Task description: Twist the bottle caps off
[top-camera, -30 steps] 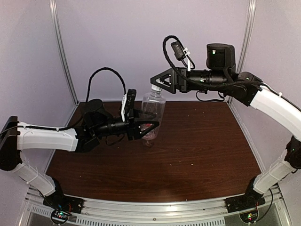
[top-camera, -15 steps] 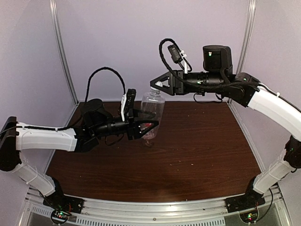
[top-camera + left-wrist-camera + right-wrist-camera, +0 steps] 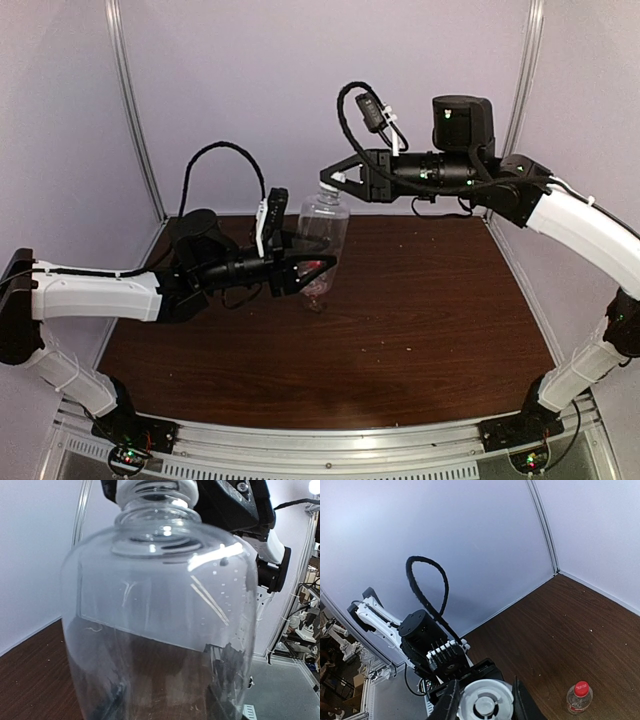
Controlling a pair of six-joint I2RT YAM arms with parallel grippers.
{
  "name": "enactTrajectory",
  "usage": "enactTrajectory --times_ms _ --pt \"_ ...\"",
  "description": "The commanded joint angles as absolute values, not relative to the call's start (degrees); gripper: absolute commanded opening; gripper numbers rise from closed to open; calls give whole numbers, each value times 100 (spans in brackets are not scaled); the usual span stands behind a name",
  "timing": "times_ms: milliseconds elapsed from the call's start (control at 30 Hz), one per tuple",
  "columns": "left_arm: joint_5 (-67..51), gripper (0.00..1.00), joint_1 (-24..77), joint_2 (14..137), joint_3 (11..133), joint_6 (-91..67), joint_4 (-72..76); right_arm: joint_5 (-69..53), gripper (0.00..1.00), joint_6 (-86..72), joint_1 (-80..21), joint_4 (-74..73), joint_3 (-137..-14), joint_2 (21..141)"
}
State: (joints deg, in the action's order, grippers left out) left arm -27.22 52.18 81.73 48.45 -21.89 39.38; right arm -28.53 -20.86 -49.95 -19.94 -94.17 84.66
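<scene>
White cap [image 3: 485,700] sits on the upright tall clear bottle [image 3: 322,228]. My right gripper [image 3: 330,183] is clamped on the cap, and my left gripper [image 3: 316,268] grips the bottle's body. Red-capped bottle [image 3: 579,698] stands apart on the table [image 3: 440,310].

Rear overview; wrist views close on bottle [image 3: 160,620]

Tall clear bottle [image 3: 160,610] upright, white cap [image 3: 485,703] on; small red-capped bottle [image 3: 579,699] nearby.
</scene>
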Motion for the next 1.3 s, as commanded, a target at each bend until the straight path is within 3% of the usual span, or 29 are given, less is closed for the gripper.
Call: enactTrajectory --times_ms 0,300,500,767,1267 --pt "-2974 43 5179 7995 4894 -2175 4403 -3951 0 -1406 -4873 -1662 -9383 8417" --pt "-4200 43 5186 8028 4735 -2735 5385 -6668 2 -75 -4391 -1582 -9751 8666" --pt "-4633 43 5181 8054 4773 -2893 5511 -7492 3 -79 -4238 -1436 -9975 8893" --pt "-4481 43 5186 8023 4771 -2884 5547 -7321 7 -179 -4228 -1398 -9847 8880" --pt "-4175 43 5184 8117 4790 -2847 5563 -6690 26 -261 -4236 -1640 -9708 8795"
